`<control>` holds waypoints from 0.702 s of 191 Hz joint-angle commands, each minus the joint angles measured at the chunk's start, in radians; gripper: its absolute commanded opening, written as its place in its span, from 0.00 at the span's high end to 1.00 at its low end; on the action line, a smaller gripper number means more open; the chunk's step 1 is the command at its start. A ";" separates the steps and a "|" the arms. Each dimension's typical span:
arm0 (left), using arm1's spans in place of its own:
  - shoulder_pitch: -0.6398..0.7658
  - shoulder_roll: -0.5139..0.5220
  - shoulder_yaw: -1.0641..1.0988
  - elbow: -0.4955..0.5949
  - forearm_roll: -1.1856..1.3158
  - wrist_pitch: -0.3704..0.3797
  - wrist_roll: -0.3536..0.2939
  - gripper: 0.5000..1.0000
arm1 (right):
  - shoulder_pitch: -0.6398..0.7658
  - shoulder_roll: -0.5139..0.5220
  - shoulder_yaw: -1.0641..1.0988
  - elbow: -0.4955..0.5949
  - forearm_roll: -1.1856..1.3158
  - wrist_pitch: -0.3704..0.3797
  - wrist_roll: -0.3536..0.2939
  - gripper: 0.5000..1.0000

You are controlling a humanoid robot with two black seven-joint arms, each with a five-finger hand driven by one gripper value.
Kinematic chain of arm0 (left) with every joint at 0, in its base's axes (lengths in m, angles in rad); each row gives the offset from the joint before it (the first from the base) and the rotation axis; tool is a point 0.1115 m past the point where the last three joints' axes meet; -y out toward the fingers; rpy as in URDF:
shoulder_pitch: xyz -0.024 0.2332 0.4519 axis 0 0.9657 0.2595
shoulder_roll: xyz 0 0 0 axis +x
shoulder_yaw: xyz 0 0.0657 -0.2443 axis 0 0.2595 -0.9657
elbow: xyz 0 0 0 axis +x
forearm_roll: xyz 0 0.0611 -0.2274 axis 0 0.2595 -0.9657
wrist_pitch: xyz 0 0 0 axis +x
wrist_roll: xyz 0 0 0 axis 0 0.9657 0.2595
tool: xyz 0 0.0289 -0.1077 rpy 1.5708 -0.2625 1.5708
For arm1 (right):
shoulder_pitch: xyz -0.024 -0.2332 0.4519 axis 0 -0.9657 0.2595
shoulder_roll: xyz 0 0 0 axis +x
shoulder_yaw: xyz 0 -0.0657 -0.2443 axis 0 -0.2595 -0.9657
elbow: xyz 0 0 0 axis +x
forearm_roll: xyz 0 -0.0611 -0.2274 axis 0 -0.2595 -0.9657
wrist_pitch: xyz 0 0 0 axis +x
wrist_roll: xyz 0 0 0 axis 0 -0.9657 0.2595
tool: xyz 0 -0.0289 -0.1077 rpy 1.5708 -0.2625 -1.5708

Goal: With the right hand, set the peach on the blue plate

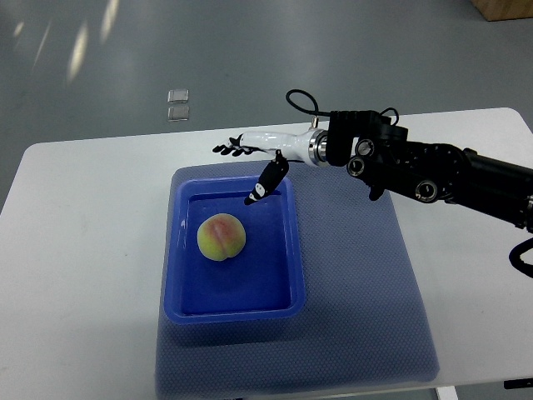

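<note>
Peach (221,237): yellow-green with a pink blush, lying free inside the blue plate (287,275), toward its upper left part, touching nothing but the plate floor

Blue plate: a deep rectangular tray with raised walls, sitting on a blue-grey mat (366,308); the mat shows mostly to the plate's right and below it

Right robot hand (258,158): white palm with black fingers, on a black arm (433,175) coming in from the right edge. The fingers are spread and hold nothing; several point left beyond the plate's far rim, and one black finger angles down over the plate's upper right corner, clear of the peach

Counter (83,250): white, carrying mat and plate, bare to the left

Floor (250,50): grey, beyond the counter, with two small clear squares (177,104) lying on it

Nothing lies between robot hand and peach
</note>
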 commanded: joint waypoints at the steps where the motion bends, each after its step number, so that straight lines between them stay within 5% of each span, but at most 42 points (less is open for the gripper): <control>1: 0.000 0.000 0.000 0.000 0.000 0.000 0.002 0.00 | -0.045 -0.046 0.126 -0.008 0.001 -0.001 0.002 0.14; 31: 0.000 0.000 0.000 0.000 0.000 0.000 0.002 0.00 | -0.251 -0.062 0.436 -0.012 0.074 -0.001 0.032 0.14; 32: 0.000 0.000 0.000 0.000 0.000 0.000 0.002 0.00 | -0.336 -0.052 0.554 -0.012 0.138 0.002 0.055 0.14; 52: 0.000 0.000 0.000 0.000 0.000 0.000 0.000 0.00 | -0.459 -0.004 0.723 -0.021 0.292 0.000 0.118 0.14; 134: 0.000 0.000 0.002 -0.002 0.000 0.000 0.002 0.00 | -0.570 0.122 0.855 -0.094 0.835 0.020 0.216 0.14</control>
